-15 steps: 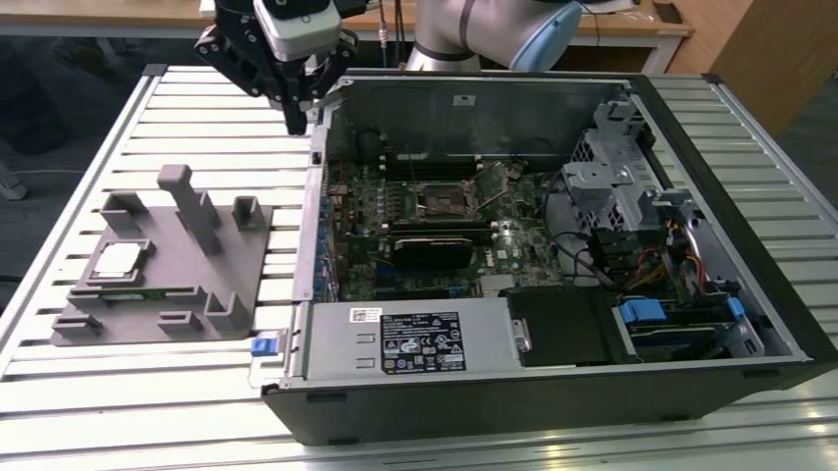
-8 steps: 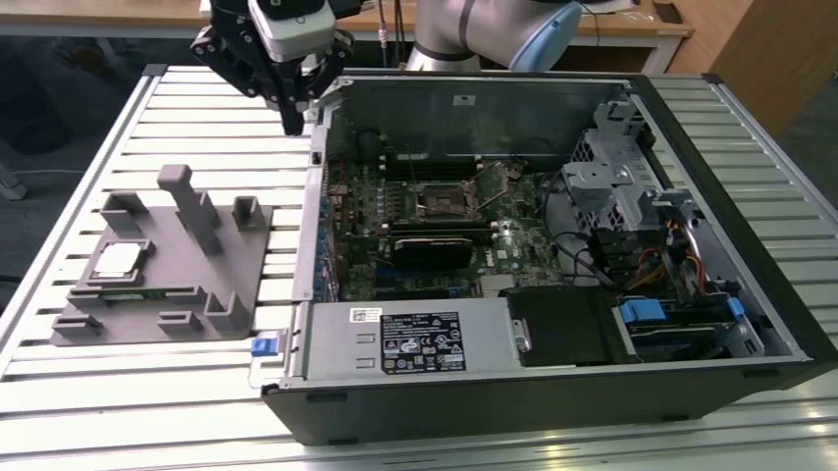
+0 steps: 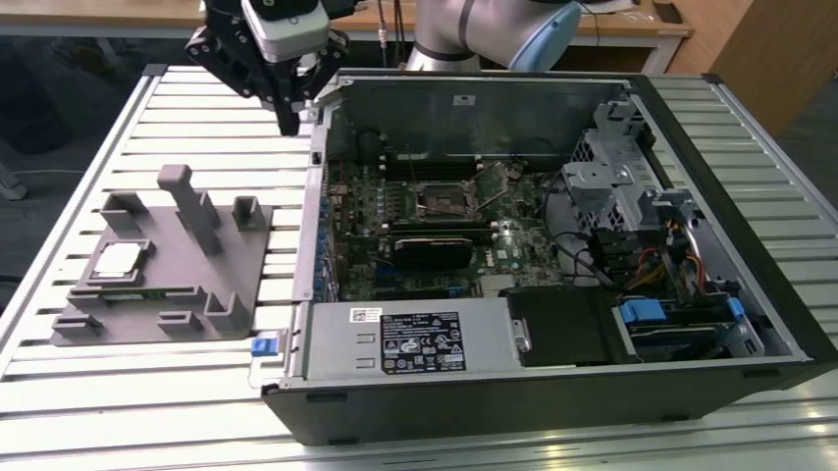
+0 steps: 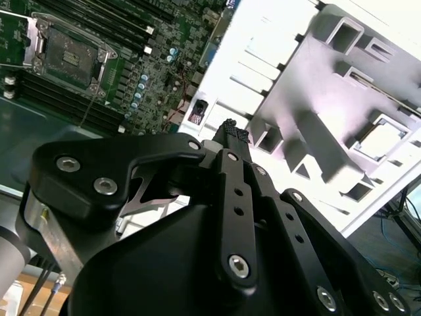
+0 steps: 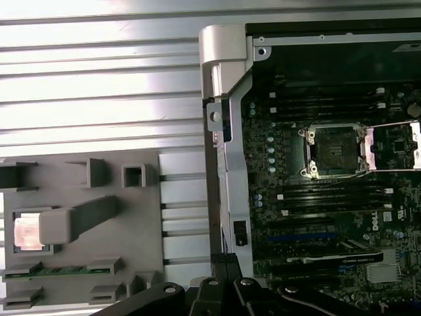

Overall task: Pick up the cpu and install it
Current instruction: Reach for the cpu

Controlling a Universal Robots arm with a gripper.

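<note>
Currently cpu (image 3: 118, 260) lies in square pocket of grey tray (image 3: 171, 322), on exterior view's left of open computer case (image 3: 550, 397). Gripper (image 3: 288, 125) hangs beside case corner, well apart from cpu, fingers pressed together, holding nothing. Motherboard socket (image 3: 445, 201) lid flipped open.

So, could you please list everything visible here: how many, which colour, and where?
cpu: one, silver-white, in a tray pocket.
tray: one, grey, on the table, at the exterior view's left.
memory module: one, green, in a tray slot beside the cpu.
computer case: one, black, open, at the exterior view's right.
motherboard: one, green, inside the case.
socket: one, metal-framed, on the motherboard.
power supply: one, silver, inside the case.
table: one, white, slatted, under everything.
gripper: one, black, shut, empty, above the table beside the case.
</note>
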